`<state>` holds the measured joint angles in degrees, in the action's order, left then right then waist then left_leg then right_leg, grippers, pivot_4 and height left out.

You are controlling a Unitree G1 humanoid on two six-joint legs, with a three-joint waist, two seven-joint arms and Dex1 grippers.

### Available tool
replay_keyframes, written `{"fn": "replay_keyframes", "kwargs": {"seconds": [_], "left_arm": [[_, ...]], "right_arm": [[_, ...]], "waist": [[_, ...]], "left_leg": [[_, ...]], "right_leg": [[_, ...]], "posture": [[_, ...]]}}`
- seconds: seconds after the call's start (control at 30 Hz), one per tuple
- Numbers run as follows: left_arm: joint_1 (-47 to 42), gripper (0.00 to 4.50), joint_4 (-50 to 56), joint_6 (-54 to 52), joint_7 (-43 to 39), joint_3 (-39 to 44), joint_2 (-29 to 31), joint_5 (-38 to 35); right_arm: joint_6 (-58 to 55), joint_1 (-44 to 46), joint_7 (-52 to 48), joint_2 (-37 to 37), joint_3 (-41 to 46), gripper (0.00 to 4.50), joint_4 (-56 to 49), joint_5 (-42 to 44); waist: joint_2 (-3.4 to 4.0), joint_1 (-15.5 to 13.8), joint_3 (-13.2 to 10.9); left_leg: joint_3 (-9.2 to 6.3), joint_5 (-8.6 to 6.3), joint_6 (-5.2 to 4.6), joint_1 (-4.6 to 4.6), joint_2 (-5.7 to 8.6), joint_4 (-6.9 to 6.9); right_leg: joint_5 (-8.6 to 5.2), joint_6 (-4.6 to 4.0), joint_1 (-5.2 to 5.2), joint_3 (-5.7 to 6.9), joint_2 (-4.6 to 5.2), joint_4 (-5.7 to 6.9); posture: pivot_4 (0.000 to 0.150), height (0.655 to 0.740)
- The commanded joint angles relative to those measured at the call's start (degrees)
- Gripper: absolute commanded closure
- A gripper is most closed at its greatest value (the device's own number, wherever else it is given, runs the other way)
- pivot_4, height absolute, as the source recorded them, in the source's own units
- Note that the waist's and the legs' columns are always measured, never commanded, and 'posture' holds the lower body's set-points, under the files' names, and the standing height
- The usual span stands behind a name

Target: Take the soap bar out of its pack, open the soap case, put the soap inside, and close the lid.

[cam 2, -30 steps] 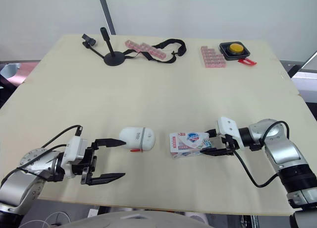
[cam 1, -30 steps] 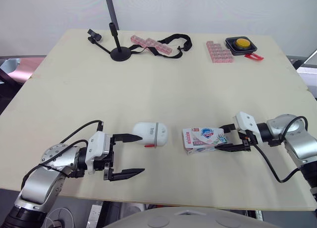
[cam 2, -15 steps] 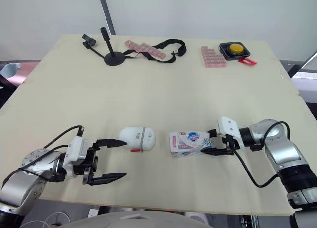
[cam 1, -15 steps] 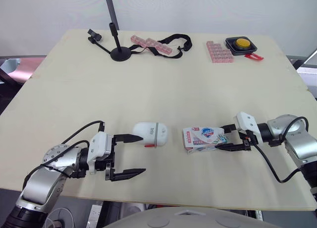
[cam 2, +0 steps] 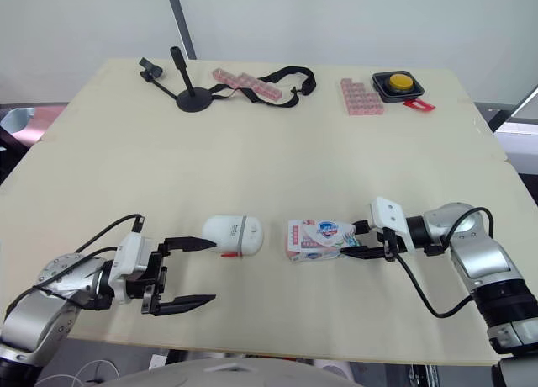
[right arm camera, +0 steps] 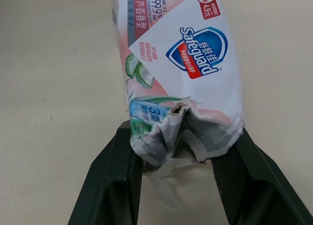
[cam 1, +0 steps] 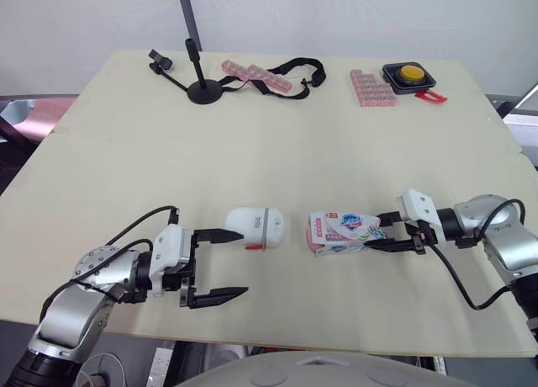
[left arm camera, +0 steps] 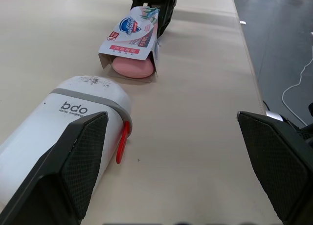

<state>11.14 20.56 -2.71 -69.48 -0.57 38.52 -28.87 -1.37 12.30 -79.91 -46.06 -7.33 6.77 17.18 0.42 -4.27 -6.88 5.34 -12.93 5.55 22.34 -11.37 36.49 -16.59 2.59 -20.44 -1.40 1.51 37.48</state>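
The right gripper (cam 1: pixel 376 241) pinches the soap pack (cam 1: pixel 340 230); the left gripper (cam 1: pixel 241 262) gapes wide. The left wrist view reveals the pink soap bar (left arm camera: pixel 133 68) inside.

Soap case (left arm camera: pixel 63 124): "bdo" in dark letters on the white shell; the smaller line under it is too fine to read.
Soap pack (right arm camera: pixel 181 58): "Safeguard" in white on a blue shield; "99.9%" above it; a large "3" by the green aloe.
Red badge (right arm camera: pixel 209 6): "4.9" on the pack's corner.
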Motion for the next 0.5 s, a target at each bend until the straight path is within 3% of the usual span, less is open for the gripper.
{"fn": "replay_keyframes", "kwargs": {"seconds": [0.03,0.5], "left_arm": [[0.1,0.00,1.1,0.9,0.2,0.4,0.1,-0.1],[-0.4,0.00,0.7,1.0,0.3,-0.1,0.0,0.2]], "right_arm": [[-0.1,-0.1,0.3,-0.3,1.6,2.49,-0.6,0.5],[-0.9,-0.9,1.6,-0.7,3.0,2.49,-1.7,1.2]], "waist": [[0.00,0.0,0.0],[0.00,0.0,0.0]], "left_leg": [[0.00,0.00,0.00,0.00,0.00,0.00],[0.00,0.00,0.00,0.00,0.00,0.02]], "right_leg": [[0.00,0.00,0.00,0.00,0.00,0.00],[0.00,0.00,0.00,-0.01,0.00,0.01]], "posture": [[0.150,0.7385],[0.150,0.7385]]}}
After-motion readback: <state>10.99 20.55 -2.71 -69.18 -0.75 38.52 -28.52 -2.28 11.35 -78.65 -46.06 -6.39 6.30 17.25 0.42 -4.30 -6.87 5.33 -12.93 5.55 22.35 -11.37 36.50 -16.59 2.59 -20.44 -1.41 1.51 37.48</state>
